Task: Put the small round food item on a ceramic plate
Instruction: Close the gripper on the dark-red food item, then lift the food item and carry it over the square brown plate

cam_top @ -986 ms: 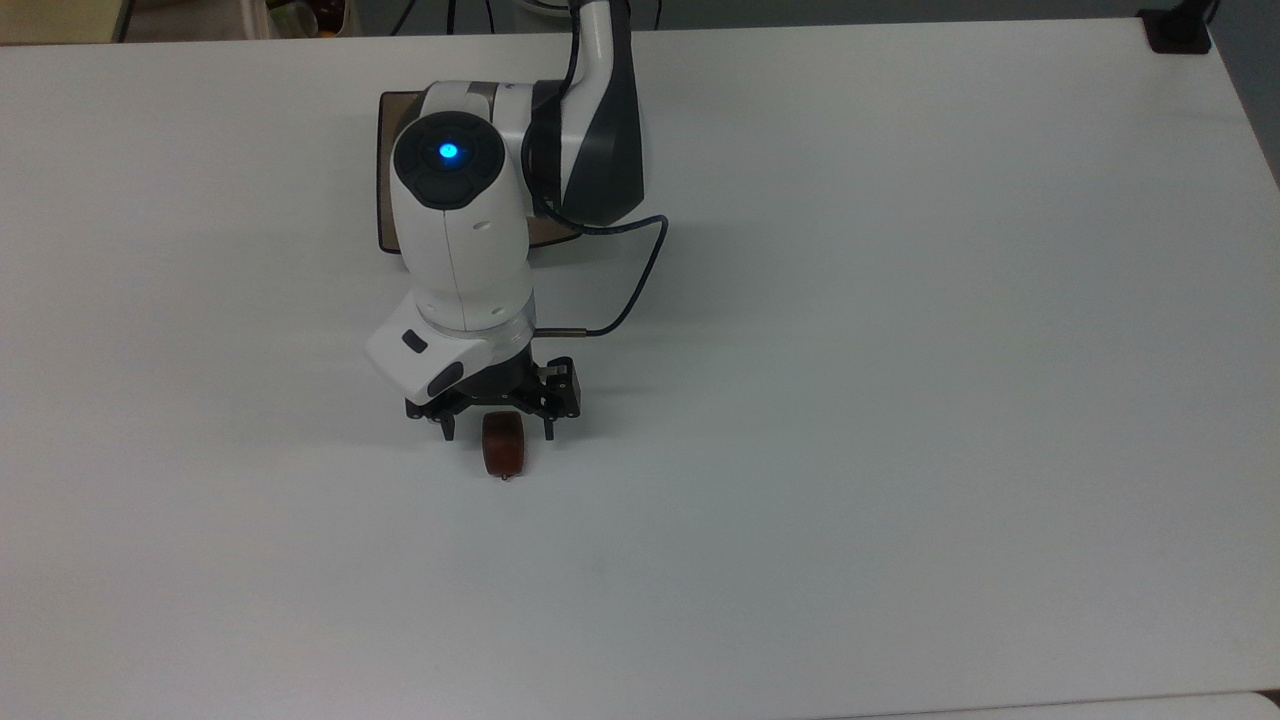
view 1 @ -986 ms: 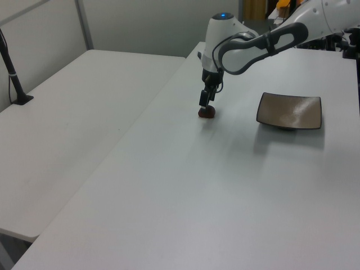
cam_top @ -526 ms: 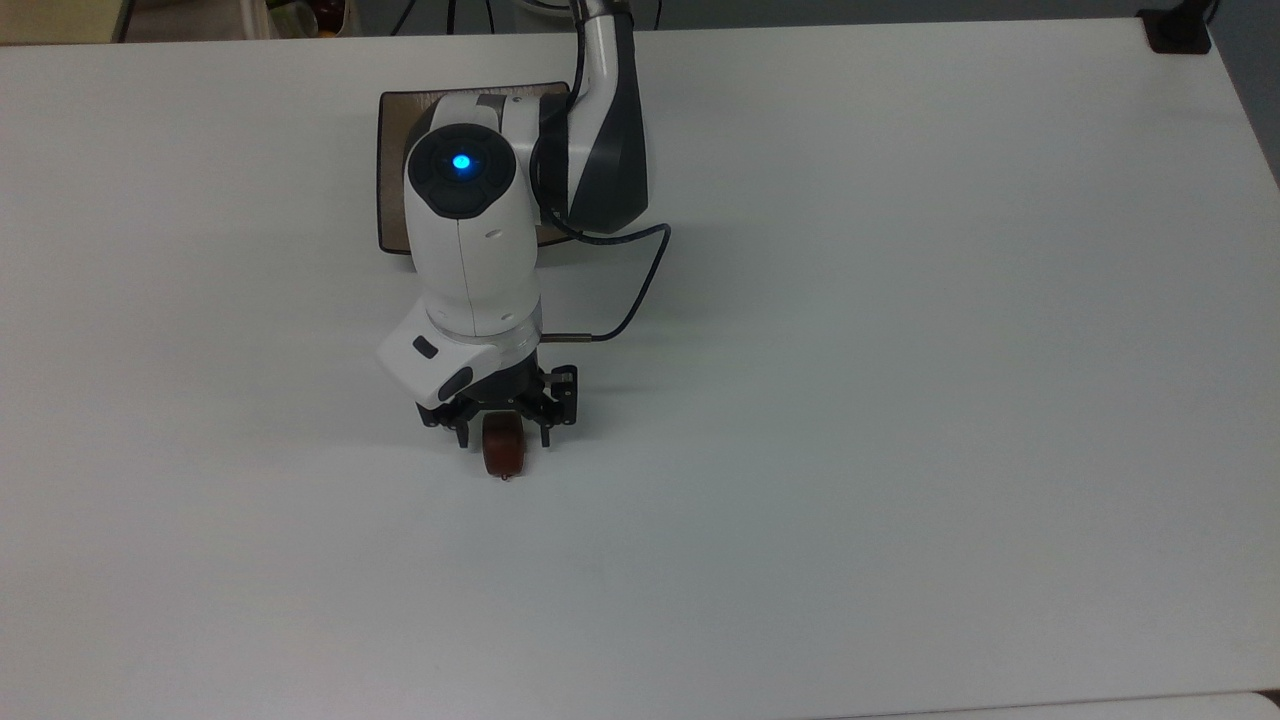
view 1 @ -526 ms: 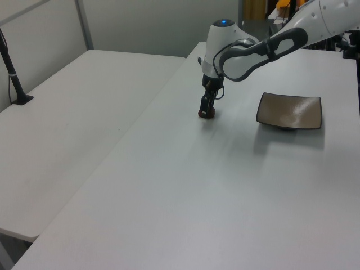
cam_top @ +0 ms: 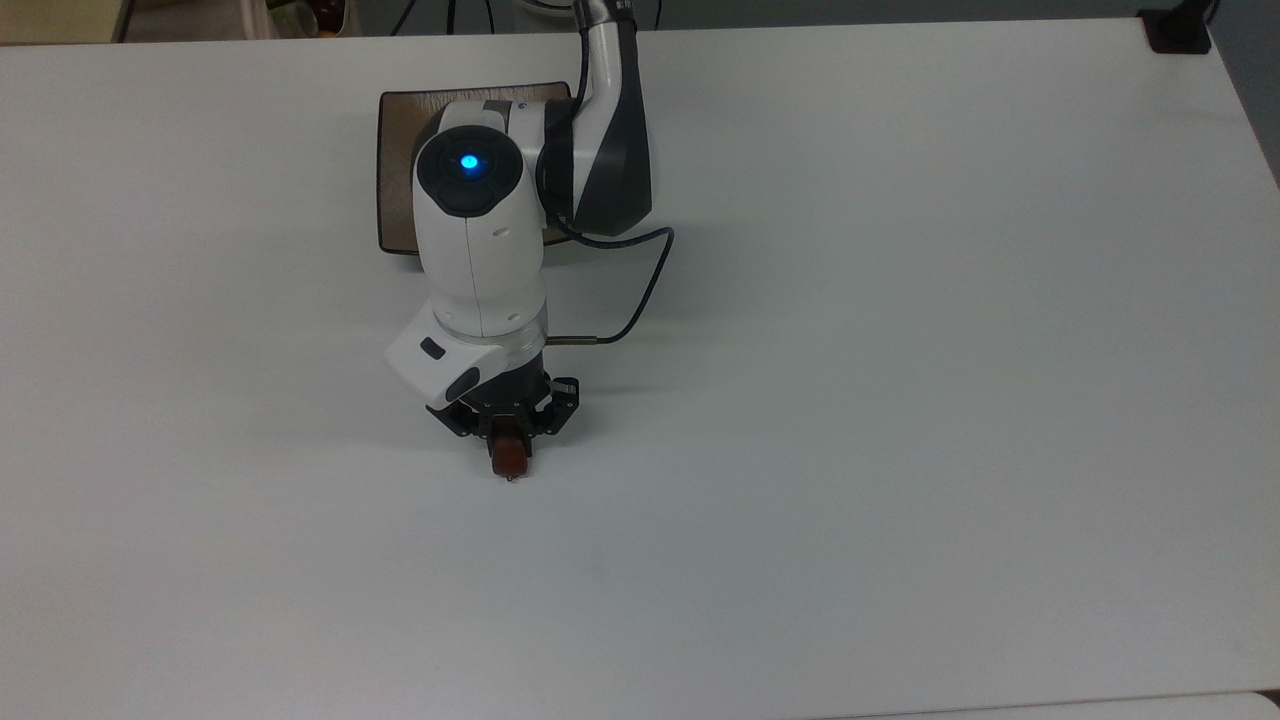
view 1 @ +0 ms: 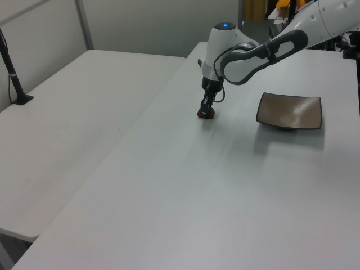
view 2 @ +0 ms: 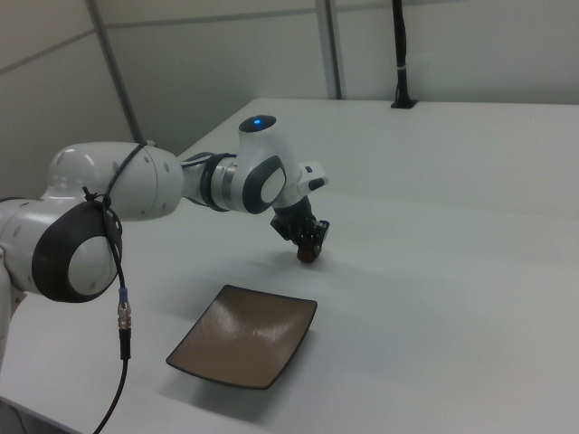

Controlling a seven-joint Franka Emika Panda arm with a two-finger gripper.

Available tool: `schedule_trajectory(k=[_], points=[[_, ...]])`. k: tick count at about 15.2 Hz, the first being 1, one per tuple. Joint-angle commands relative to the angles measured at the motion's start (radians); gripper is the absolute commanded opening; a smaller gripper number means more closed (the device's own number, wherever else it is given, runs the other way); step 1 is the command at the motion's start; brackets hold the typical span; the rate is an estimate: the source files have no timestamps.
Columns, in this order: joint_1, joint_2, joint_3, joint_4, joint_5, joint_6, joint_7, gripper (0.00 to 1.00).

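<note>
Surroundings: white table (cam_top: 900, 400); a black cable (cam_top: 640, 290) loops off the wrist; a black post (view 1: 11, 67) stands on the neighbouring table at the left view's 9 o'clock.
In the way: in the top view the arm (cam_top: 480, 240) covers most of the ceramic plate (cam_top: 395, 170).
Food item: the small round food item (cam_top: 508, 458) lies on the table, well apart from the plate, at 6 o'clock of it in the top view.
Axis: long axis runs 12 to 6 in the top view, stem tip at 6.
Arm pose: reaches over the plate, wrist bent down, blue light on top.
Claw: the gripper (cam_top: 508, 440) has its fingers closed against the item's sides, low at the table.
</note>
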Motion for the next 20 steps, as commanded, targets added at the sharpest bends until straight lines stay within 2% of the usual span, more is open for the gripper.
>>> schedule_trajectory(k=[1,5,6,15,18,20], points=[[0.000,-0.040,0.003,-0.037,-0.014,0.011,-0.009,0.31],[0.002,-0.135,0.003,-0.114,-0.014,0.008,-0.029,0.31],[0.002,-0.188,0.003,-0.143,-0.014,-0.007,-0.031,0.32],[0.031,-0.515,0.005,-0.158,-0.004,-0.493,-0.085,0.32],[0.051,-0.647,0.005,-0.261,0.002,-0.613,-0.155,0.32],[0.060,-0.700,0.005,-0.319,0.005,-0.646,-0.160,0.32]])
